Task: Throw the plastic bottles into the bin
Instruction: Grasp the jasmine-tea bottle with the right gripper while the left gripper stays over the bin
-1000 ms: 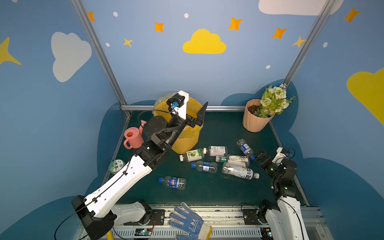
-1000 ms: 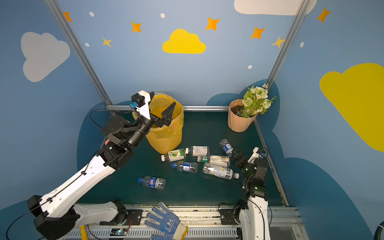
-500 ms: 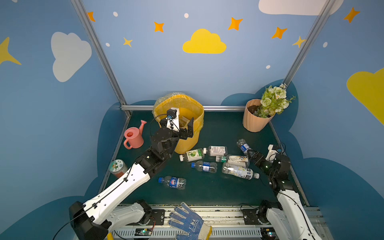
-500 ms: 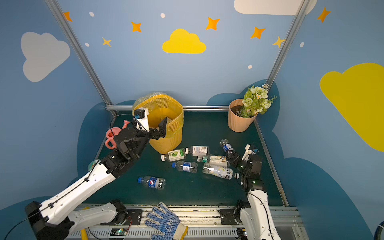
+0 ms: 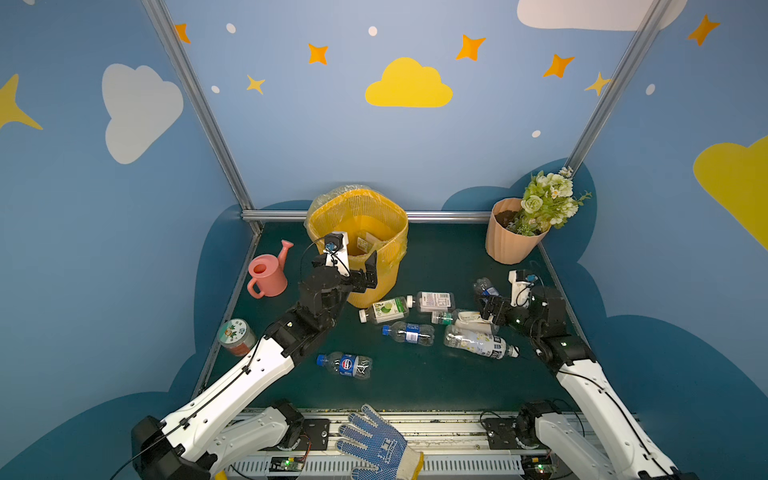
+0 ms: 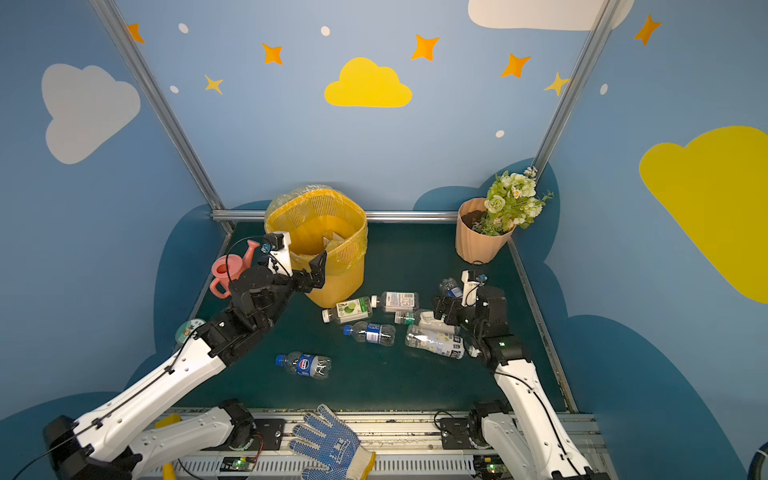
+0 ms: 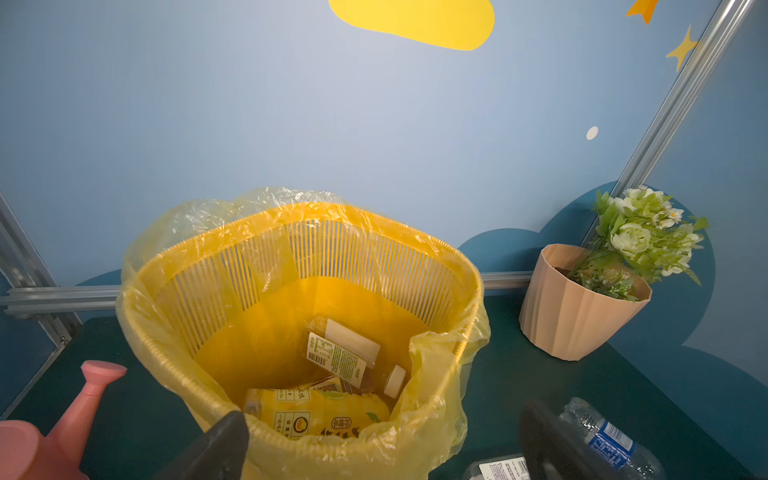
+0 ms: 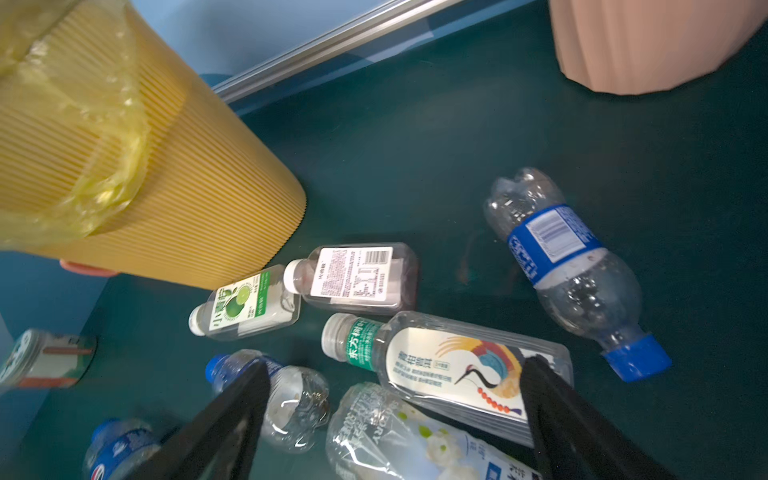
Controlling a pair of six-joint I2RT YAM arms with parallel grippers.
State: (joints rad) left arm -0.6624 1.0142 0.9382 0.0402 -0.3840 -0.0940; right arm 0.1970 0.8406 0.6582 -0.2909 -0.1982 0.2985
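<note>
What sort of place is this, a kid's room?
Probably a staged robot test booth, not a home: cloud-painted wall panels in metal framing, and two robot arms bolted to a front rail.

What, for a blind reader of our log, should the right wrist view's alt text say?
The right gripper, open, has its black fingers on either side of a clear crane-label bottle lying among other plastic bottles on a dark green table. The yellow ribbed bin and a peach flower pot stand beyond.
</note>
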